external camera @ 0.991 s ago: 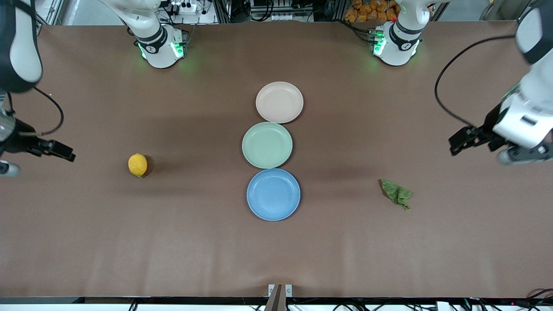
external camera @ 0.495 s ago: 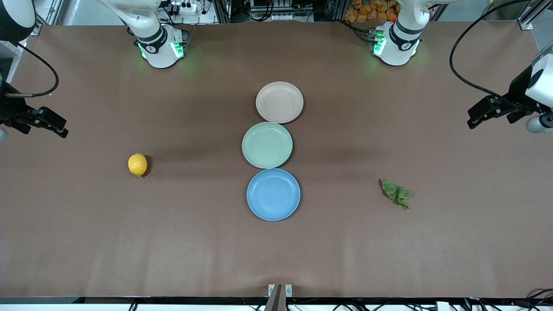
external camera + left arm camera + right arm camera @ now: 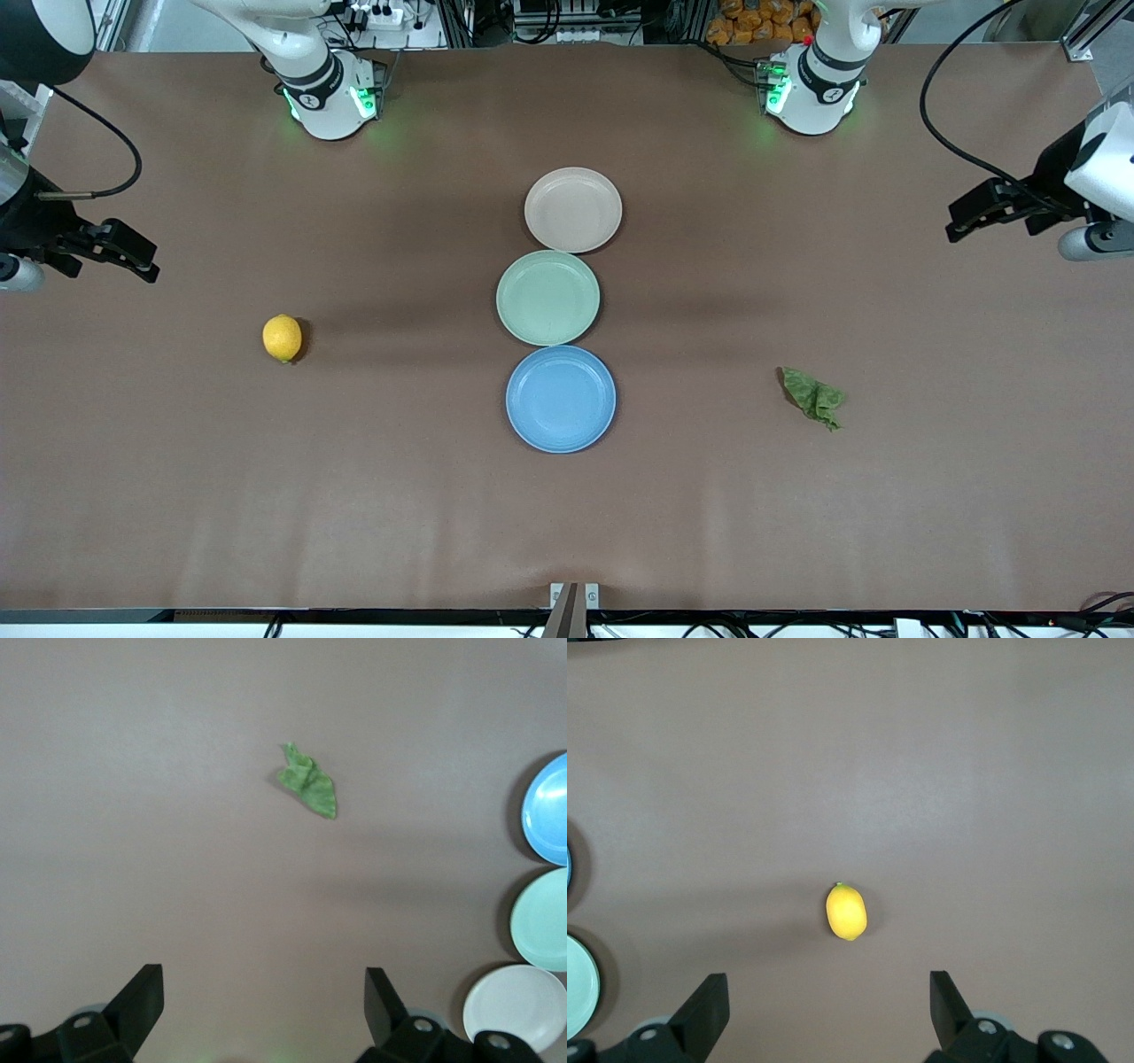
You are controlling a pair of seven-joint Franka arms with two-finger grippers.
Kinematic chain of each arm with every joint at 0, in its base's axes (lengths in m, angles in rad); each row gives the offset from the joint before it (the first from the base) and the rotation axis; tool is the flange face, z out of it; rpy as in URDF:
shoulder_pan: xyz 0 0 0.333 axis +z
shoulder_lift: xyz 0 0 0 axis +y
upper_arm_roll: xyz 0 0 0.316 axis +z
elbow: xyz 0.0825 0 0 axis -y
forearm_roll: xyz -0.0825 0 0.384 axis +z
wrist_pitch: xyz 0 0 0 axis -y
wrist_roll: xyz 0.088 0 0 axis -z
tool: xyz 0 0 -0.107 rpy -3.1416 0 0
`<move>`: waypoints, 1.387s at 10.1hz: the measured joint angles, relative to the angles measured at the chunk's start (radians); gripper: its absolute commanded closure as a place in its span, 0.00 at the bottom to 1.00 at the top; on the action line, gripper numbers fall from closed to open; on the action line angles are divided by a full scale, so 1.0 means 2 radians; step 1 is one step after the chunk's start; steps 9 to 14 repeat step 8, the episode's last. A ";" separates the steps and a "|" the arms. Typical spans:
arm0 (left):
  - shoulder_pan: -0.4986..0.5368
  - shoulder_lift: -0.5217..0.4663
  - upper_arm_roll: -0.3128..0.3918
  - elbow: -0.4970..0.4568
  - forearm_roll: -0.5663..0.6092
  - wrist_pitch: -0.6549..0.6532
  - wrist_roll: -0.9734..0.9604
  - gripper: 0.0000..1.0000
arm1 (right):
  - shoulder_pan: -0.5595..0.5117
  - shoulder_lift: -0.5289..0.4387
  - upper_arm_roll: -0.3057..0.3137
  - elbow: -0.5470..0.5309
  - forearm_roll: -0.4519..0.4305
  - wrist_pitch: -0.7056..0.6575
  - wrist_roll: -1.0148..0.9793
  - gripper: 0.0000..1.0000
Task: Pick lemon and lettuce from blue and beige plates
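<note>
Lying on bare table, the lemon (image 3: 282, 338) and lettuce (image 3: 813, 397) sit well apart from the three plates.

The lemon rests toward the right arm's end, the lettuce toward the left arm's end and a little nearer the camera. Between them the beige plate (image 3: 573, 209), green plate (image 3: 547, 297) and blue plate (image 3: 561, 399) form a touching row, beige farthest and blue nearest, with nothing on them. The right gripper (image 3: 824, 1014) hangs over the table at its own end, fingers spread wide and holding nothing; the left gripper (image 3: 263, 1014) does likewise at its end.
</note>
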 measured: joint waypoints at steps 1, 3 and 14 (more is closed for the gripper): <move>0.000 0.000 0.000 0.000 -0.003 -0.004 0.000 0.00 | 0.004 0.002 -0.002 0.005 -0.001 0.000 0.000 0.00; 0.000 0.000 0.000 0.000 -0.003 -0.006 0.000 0.00 | 0.008 0.014 -0.002 0.026 -0.001 0.000 0.000 0.00; -0.001 0.000 0.000 0.000 -0.003 -0.006 0.001 0.00 | 0.009 0.028 -0.003 0.045 -0.008 -0.003 0.000 0.00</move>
